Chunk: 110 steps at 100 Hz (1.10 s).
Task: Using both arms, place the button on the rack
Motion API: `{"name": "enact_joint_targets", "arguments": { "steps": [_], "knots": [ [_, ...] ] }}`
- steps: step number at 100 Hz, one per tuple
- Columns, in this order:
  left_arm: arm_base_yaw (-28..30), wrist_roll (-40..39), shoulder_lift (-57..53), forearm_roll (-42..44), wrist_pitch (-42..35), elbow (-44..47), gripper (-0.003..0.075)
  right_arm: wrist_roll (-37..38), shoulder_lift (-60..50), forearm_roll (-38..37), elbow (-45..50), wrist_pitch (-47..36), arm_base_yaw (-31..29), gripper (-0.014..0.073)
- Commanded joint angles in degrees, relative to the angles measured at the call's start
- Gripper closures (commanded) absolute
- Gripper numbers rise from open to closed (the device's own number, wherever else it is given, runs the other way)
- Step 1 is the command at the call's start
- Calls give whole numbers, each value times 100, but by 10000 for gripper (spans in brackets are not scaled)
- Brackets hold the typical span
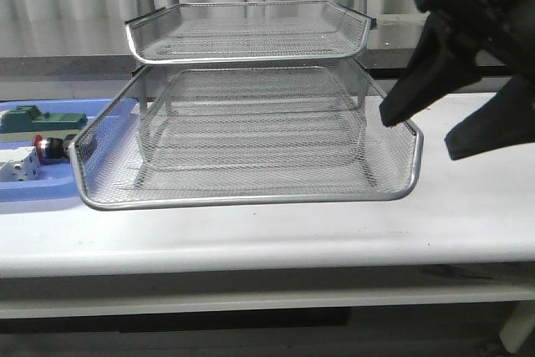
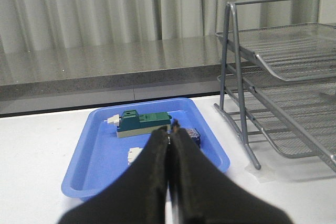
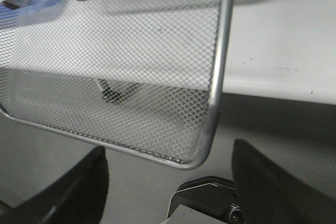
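The button (image 1: 48,148) lies in the blue tray (image 1: 50,190) at the far left, red cap to the left, just outside the rack's (image 1: 251,198) lowest tier. In the left wrist view only its blue end (image 2: 193,136) shows beside my left gripper (image 2: 169,132). That gripper is shut, empty, and hovers over the tray (image 2: 94,171); it is out of the front view. My right gripper (image 1: 422,133) stands open above the rack's front right corner. From its wrist I see that corner (image 3: 216,77) between the spread fingers (image 3: 73,187) of the right gripper (image 3: 167,153).
A green-and-grey block (image 2: 143,121) and a white boxy part (image 2: 134,155) share the blue tray with the button. The same block (image 1: 38,119) and white part (image 1: 21,169) show at the left in the front view. The rack's frame legs (image 2: 247,129) stand right of the tray.
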Motion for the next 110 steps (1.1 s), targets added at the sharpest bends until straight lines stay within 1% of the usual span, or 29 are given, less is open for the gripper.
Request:
{"name": "enact_joint_targets", "arguments": {
  "steps": [1,10,17,31,43,55,63,86,102,110],
  "knots": [
    [7,-57,-180,-15,-473,318,741,16,-433,-187,-127,53,-14,85],
    [7,-57,-180,-15,-473,318,741,154,-705,-576,-127,154,-14,85],
    [7,-57,-180,-15,-473,318,741,443,-900,-1044,-134,216,-19,85],
    [7,-57,-180,-15,-473,318,741,1238,-1309,-2288,-134,314,-126,85],
    [7,-57,-180,-15,-473,318,741,1871,-1761,-3410,-134,485,-351,85],
    [7,-57,-180,-15,-473,318,741,2232,-2242,-4146,-134,699,-591,85],
    [7,-57,-180,-15,-473,318,741,2398,-2555,-4350,-134,828,-698,85],
    [7,-57,-180,-15,-473,318,741,2398,-3486,-4457,-134,1323,-833,85],
    [7,-57,-180,-15,-473,318,741,2398,-3962,-4757,-134,1636,-833,89],
    [7,-57,-180,-15,-473,318,741,2398,-4131,-4831,-134,1781,-833,127]
  ]
}}
